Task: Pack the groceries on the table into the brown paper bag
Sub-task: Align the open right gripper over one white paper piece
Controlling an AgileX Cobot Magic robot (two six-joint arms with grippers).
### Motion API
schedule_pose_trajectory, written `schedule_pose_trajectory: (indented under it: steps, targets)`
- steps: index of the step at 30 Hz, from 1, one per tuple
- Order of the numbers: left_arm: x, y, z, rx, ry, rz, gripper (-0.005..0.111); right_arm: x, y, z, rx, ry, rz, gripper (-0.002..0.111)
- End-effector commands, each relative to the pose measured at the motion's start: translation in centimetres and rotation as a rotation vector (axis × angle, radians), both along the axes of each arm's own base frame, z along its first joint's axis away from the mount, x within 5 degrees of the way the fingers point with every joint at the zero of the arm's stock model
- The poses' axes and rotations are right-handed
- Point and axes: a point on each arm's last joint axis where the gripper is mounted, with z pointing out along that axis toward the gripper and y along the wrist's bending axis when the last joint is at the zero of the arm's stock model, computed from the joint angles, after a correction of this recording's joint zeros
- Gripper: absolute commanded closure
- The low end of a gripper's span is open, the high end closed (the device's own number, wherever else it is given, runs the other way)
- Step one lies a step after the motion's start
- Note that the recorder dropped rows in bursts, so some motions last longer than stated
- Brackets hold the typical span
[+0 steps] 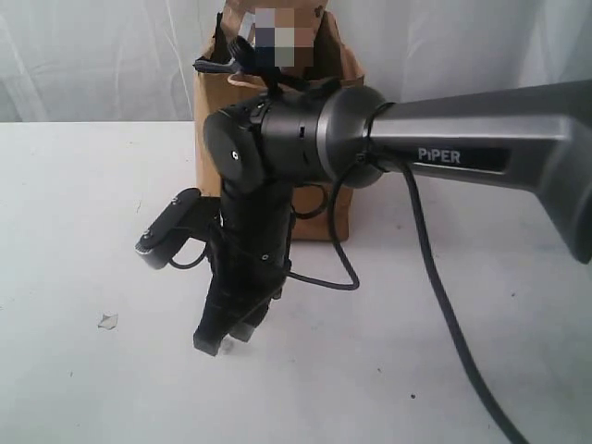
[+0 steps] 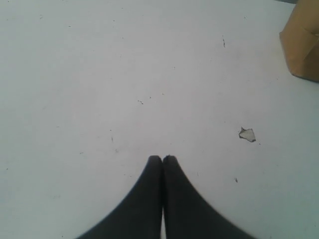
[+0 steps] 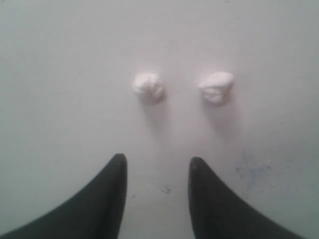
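The brown paper bag point(image 1: 209, 104) stands at the back of the white table point(image 1: 74, 231), largely covered by my right arm. One of its lower corners point(image 2: 305, 45) shows in the left wrist view. My right gripper point(image 1: 227, 340) points down over the table in front of the bag, open point(image 3: 157, 162) with only bare tabletop between its fingers. My left gripper point(image 2: 162, 158) is shut on nothing over bare table, and it does not appear in the exterior view. Apart from a packet or pouch in the top of the bag, no jar, can, bottle, carton, pouch or packet is in sight.
Two small white crumpled lumps point(image 3: 148, 87) point(image 3: 217, 87) lie on the table beyond the right fingertips. A small chipped mark point(image 1: 108, 321) point(image 2: 246, 134) sits on the tabletop at the left. A black cable point(image 1: 444, 305) hangs from the right arm.
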Motion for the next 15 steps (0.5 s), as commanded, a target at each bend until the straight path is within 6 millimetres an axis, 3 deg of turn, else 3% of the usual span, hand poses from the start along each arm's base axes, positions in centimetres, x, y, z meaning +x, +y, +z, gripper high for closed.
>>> schedule_pose_trajectory:
  steps: [1, 5, 10, 15]
  targets:
    - [0.0, 0.0, 0.0, 0.002, -0.018, 0.004, 0.107, -0.6, 0.8, 0.5, 0.09, 0.026, 0.15, 0.07]
    - [0.0, 0.0, 0.0, 0.002, -0.018, 0.004, 0.107, -0.5, 1.8, 0.5, 0.183, 0.02, 0.121, 0.07]
    - [0.0, 0.0, 0.0, 0.002, -0.018, 0.004, 0.107, 0.0, 1.6, 0.5, 0.159, -0.042, 0.143, 0.07]
    - [0.0, 0.0, 0.0, 0.002, -0.018, 0.004, 0.107, -0.3, 2.1, -0.6, 0.184, 0.023, 0.119, 0.07]
